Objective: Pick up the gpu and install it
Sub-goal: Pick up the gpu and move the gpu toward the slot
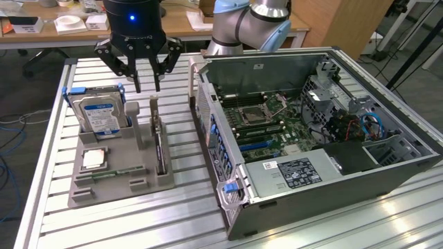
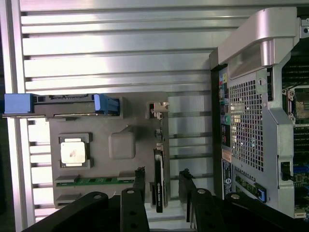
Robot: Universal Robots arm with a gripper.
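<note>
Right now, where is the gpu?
On the exterior view's left, the gpu stands on edge in the grey holder, between the hard drive and the computer case, below the tool.

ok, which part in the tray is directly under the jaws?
The gpu, standing on edge on the side nearest the computer case; hard drive, CPU and memory stick sit farther aside.

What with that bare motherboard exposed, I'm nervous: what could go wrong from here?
1. The thin dark circuit card with a silver bracket stands on edge in the grey holder. The open gripper hangs above it, and an off-centre descent might strike its top edge.
2. The silver hard drive with blue rails stands close beside; a finger could clip it.
3. The metal wall of the open computer case rises beside the holder and could catch a carried card.
</note>
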